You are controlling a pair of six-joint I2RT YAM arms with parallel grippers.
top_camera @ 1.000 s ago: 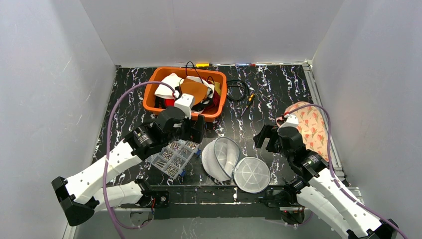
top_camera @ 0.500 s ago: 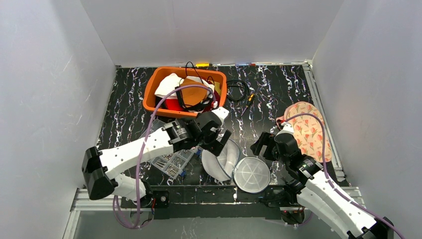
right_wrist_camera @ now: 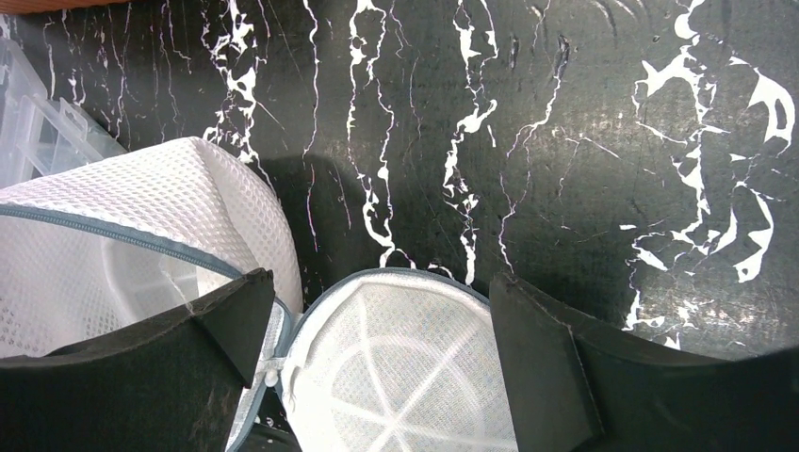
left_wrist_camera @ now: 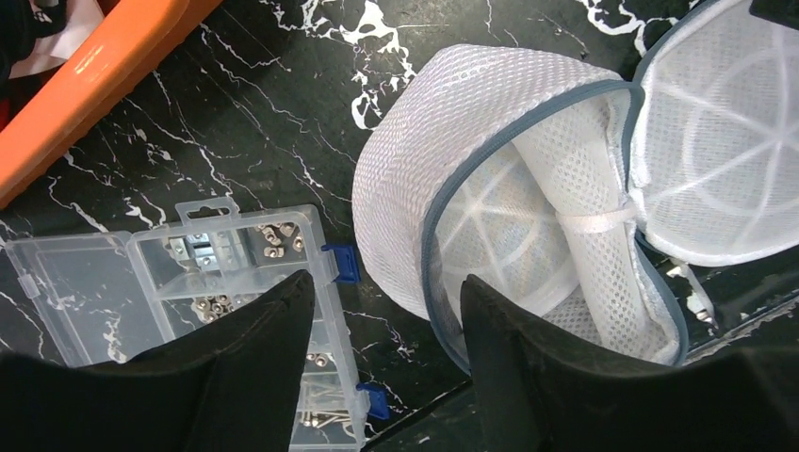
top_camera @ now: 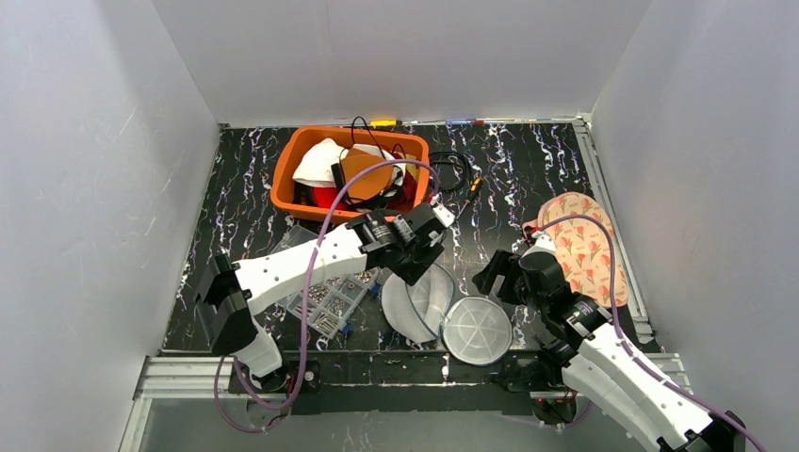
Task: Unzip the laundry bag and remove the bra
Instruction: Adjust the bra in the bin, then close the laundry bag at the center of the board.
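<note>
Laundry bag (top_camera: 419,301) on counter (top_camera: 509,179), unzipped, lid flipped open. Oven mitt lies out, well right of bag. Left end effector (left_wrist_camera: 384,292) over bag mouth, closing, empty. Right end effector (right_wrist_camera: 382,282) spread wide, empty. Next likely: grip bag wall with left arm.

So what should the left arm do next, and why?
Probably lower the left gripper and close on the white mesh laundry bag: its wall lies between the open jaws, it is already unzipped, and the pink floral oven mitt lies outside.
</note>
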